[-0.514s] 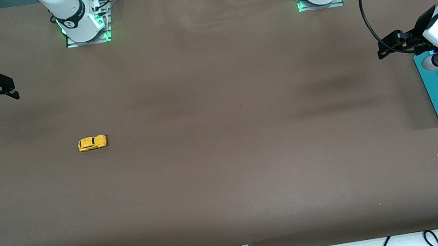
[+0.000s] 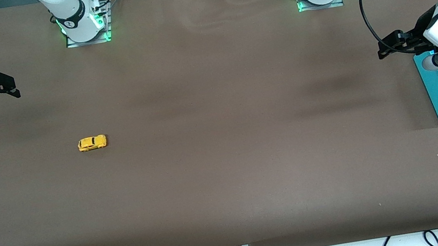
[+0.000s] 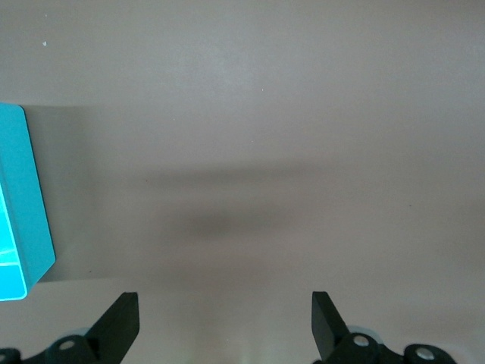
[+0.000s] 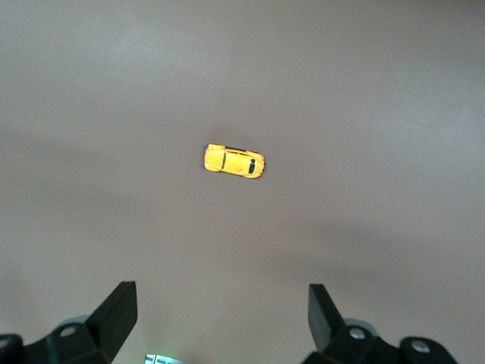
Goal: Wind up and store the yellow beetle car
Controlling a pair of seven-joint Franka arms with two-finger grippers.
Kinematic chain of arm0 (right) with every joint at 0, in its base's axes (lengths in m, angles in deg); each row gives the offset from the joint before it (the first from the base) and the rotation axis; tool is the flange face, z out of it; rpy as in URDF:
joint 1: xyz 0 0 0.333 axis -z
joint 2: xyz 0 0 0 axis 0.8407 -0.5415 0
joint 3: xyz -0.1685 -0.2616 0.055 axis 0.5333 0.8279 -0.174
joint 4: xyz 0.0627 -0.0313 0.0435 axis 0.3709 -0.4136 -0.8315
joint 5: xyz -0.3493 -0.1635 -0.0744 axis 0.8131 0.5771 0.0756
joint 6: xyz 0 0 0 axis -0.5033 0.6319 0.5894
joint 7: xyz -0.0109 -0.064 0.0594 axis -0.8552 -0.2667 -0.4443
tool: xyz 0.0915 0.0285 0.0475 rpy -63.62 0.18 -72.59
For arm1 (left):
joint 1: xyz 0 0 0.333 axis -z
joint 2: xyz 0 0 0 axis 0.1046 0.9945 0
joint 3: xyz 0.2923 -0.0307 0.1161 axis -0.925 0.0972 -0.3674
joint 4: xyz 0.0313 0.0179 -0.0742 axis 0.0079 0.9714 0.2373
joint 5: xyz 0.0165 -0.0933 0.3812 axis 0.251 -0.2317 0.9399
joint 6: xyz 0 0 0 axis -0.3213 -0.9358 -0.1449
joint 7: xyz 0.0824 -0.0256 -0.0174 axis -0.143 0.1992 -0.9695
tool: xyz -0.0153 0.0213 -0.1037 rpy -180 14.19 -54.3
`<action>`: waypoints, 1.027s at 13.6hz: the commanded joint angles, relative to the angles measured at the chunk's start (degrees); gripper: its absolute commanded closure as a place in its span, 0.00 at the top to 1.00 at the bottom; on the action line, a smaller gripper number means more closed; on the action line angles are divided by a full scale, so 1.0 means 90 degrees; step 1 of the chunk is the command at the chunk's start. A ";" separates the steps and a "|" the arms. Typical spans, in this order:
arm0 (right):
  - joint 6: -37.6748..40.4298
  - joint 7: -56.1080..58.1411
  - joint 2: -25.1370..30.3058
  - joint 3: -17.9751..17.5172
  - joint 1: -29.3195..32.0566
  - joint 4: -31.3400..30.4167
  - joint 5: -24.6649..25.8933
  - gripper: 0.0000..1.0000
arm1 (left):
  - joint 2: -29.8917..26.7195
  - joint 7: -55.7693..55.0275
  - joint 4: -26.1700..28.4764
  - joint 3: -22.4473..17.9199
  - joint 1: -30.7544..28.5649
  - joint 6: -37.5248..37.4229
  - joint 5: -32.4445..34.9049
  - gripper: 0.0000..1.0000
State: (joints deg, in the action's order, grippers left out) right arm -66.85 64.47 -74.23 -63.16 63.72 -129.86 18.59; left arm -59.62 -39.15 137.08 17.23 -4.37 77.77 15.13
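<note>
The yellow beetle car (image 2: 92, 143) stands on its wheels on the brown table, toward the right arm's end. In the right wrist view the yellow beetle car (image 4: 234, 160) lies well ahead of the fingertips. My right gripper (image 2: 12, 87) hangs open and empty above the table's edge at that end, well apart from the car; the right wrist view shows the right gripper (image 4: 221, 296) with its jaws wide. My left gripper (image 2: 384, 48) is open and empty over the table beside the teal bin. In its own wrist view the left gripper (image 3: 225, 299) has only bare table between its jaws.
A teal bin (image 2: 429, 90) sits at the left arm's end of the table, partly under the left arm's wrist; the teal bin (image 3: 19, 205) also shows in the left wrist view. Both arm bases stand along the table's edge farthest from the front camera.
The right gripper has shifted slightly. The car and the left arm have not moved.
</note>
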 commanded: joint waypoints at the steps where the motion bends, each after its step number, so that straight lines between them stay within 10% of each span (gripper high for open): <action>1: 0.0187 -0.0102 -0.0043 -0.0008 0.0019 0.0156 -0.0290 1.00 | -0.0043 -0.0014 -0.0050 0.0021 -0.0016 -0.0038 0.0128 1.00; 14: 0.0217 -0.0024 -0.0033 -0.0017 0.0019 0.0107 -0.0311 1.00 | -0.0043 0.0035 -0.0050 0.0021 -0.0016 -0.0047 0.0118 1.00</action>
State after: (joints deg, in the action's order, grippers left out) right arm -66.08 64.38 -74.32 -63.16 63.72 -129.86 16.74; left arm -59.62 -39.15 137.08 17.22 -4.37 77.77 15.13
